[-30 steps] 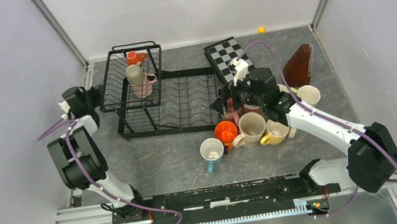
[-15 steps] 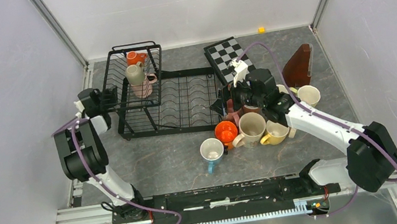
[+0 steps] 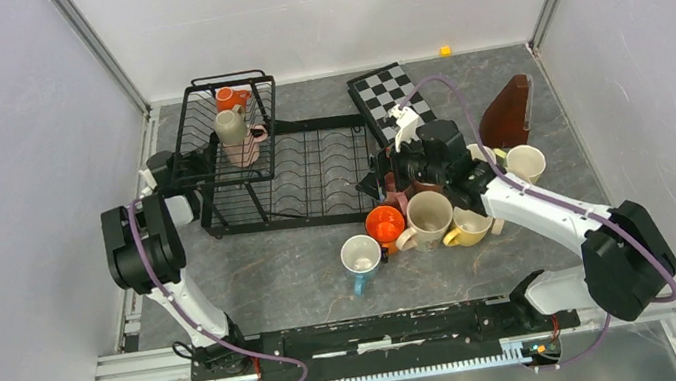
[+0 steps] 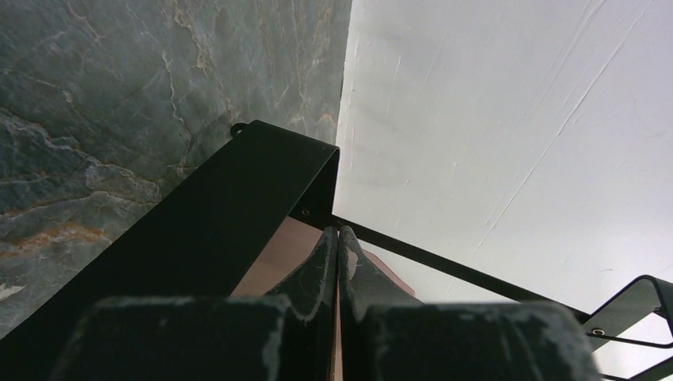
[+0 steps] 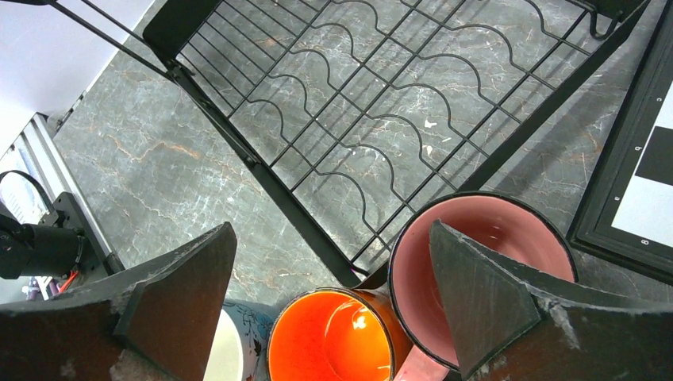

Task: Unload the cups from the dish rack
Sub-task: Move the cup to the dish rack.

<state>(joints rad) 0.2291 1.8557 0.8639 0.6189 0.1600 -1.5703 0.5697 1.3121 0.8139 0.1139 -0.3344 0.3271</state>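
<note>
The black wire dish rack (image 3: 311, 169) stands at the back middle. Its taller basket part (image 3: 204, 135) holds three cups: orange (image 3: 228, 97), beige (image 3: 227, 126) and pink (image 3: 250, 149). My left gripper (image 3: 182, 166) is at the basket's left side, shut with nothing held. In the left wrist view the tips of that gripper (image 4: 339, 232) meet at a black rack bar (image 4: 238, 214). Several cups stand on the table right of the rack, among them orange (image 5: 333, 341) and pink (image 5: 508, 238). My right gripper (image 5: 332, 230) hangs open above these two.
A checkerboard (image 3: 388, 97) lies behind the right arm, and a brown wedge-shaped thing (image 3: 509, 112) leans further right. A small yellow block (image 3: 445, 50) sits by the back wall. Side walls stand close on both sides.
My left arm has swung right, from beside the left wall up to the basket's side. The right arm has barely moved and its gripper stays open.
</note>
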